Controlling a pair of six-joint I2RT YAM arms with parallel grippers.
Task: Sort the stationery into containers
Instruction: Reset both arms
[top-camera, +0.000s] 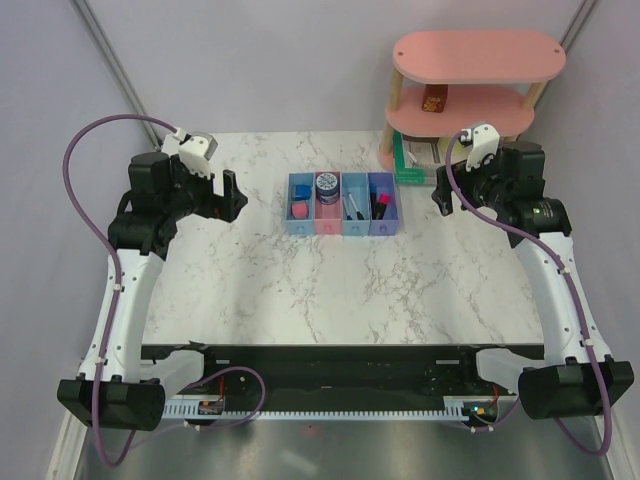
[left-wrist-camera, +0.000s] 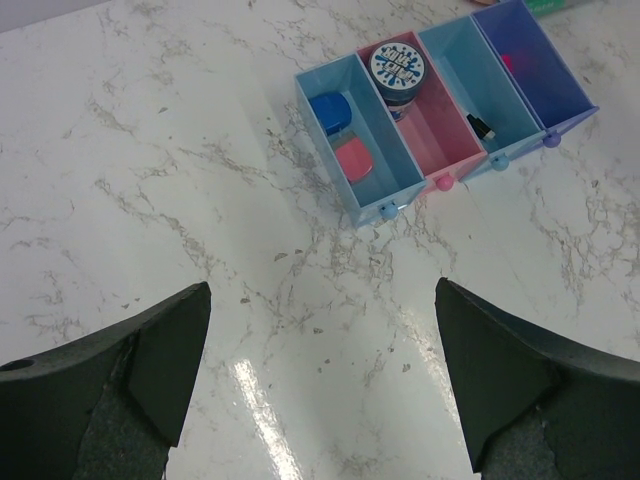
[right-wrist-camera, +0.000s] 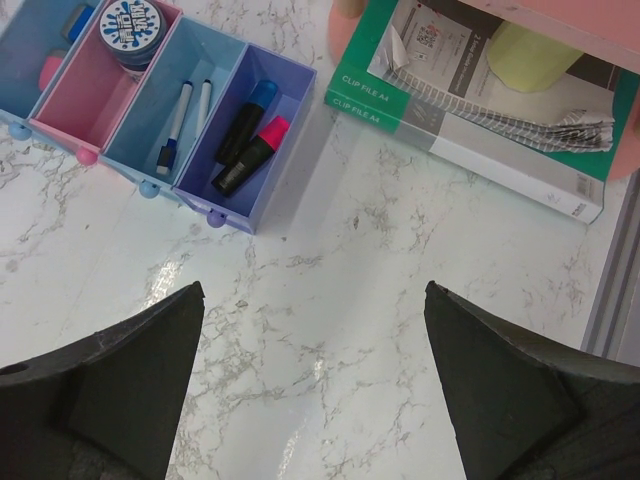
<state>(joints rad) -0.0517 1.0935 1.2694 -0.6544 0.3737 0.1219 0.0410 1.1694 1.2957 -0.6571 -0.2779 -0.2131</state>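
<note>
The four joined bins (top-camera: 343, 228) stand at the table's back middle. The left light blue bin (left-wrist-camera: 385, 185) holds a blue eraser (left-wrist-camera: 330, 110) and a pink eraser (left-wrist-camera: 352, 160). The pink bin (right-wrist-camera: 80, 95) holds the round blue jar (right-wrist-camera: 132, 22). The second light blue bin (right-wrist-camera: 215, 65) holds two thin pens (right-wrist-camera: 178, 112). The purple-blue bin (right-wrist-camera: 280, 150) holds a blue-ended highlighter (right-wrist-camera: 247, 118) and a pink-ended highlighter (right-wrist-camera: 256, 152). My left gripper (top-camera: 232, 195) is open and empty left of the bins. My right gripper (top-camera: 440, 195) is open and empty right of them.
A pink oval two-tier shelf (top-camera: 478, 55) stands at the back right with a small red box (top-camera: 433, 100) on its lower tier. A green-edged clip file (right-wrist-camera: 470, 110) lies under it, close to the purple-blue bin. Marble table lies below both grippers.
</note>
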